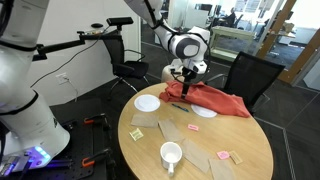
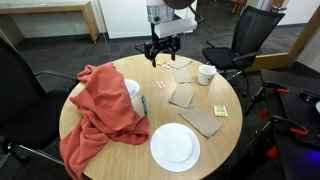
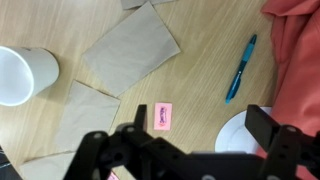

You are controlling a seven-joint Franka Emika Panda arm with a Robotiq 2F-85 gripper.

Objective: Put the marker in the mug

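Note:
The marker [image 3: 240, 68] is a slim blue pen lying flat on the round wooden table, beside the red cloth. It also shows in both exterior views [image 2: 144, 104] [image 1: 179, 104]. The white mug [image 3: 20, 75] stands upright at the left edge of the wrist view, and in both exterior views [image 2: 206, 73] [image 1: 170, 155]. My gripper [image 3: 180, 150] is open and empty, hovering above the table [image 2: 163, 55] [image 1: 185, 85]. The marker lies ahead of the jaws, toward the right finger. The mug is well off to the left.
A crumpled red cloth [image 2: 100, 110] covers one side of the table. A small pink packet [image 3: 240, 135] lies between the fingers below. A white plate [image 2: 175, 147], tan paper pieces [image 3: 130, 50] and a pink packet [image 3: 163, 115] lie around. Black chairs [image 2: 245, 35] ring the table.

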